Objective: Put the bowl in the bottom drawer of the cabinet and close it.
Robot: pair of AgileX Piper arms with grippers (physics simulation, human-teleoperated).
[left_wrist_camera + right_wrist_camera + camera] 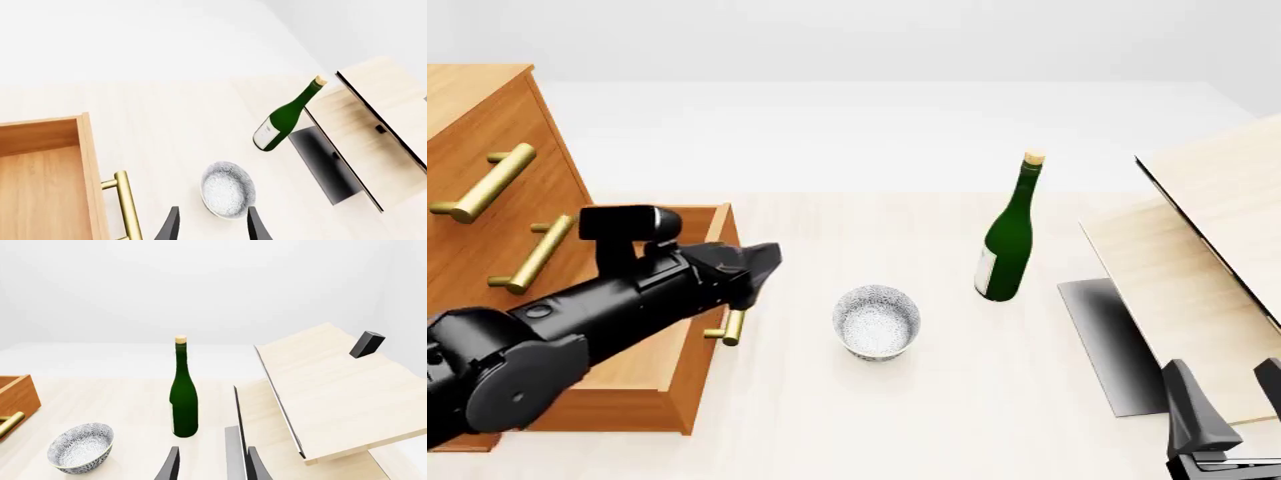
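While the left wrist view is looking down at the table point(173, 115), the left gripper point(212, 225) is showing two dark fingertips spread apart, released, grasping nothing, with the bowl point(228, 189) sitting upright just past them on the bare surface. Bottom drawer point(47, 180) is standing pulled out beside it, plain wood inside, brass handle point(127, 205) facing the bowl. Green bottle point(283, 117) is standing farther off, next to a pale wood panel point(373, 130) with black edge. Front view: cabinet point(481, 170) is sitting at the table's left edge, its lowest drawer open; the left arm point(574, 320) is reaching over that drawer, gripper tip hovering near the handle, apart from the bowl. Bowl is resting near the table's middle, outside the drawer, well apart from the bottle behind and to its right. Right gripper point(1228, 415) is showing at the near right corner, fingers parted, holding nothing. Right wrist view: two fingertips are spread open and empty, bowl sitting off toward the drawer corner, bottle upright between bowl and panel.
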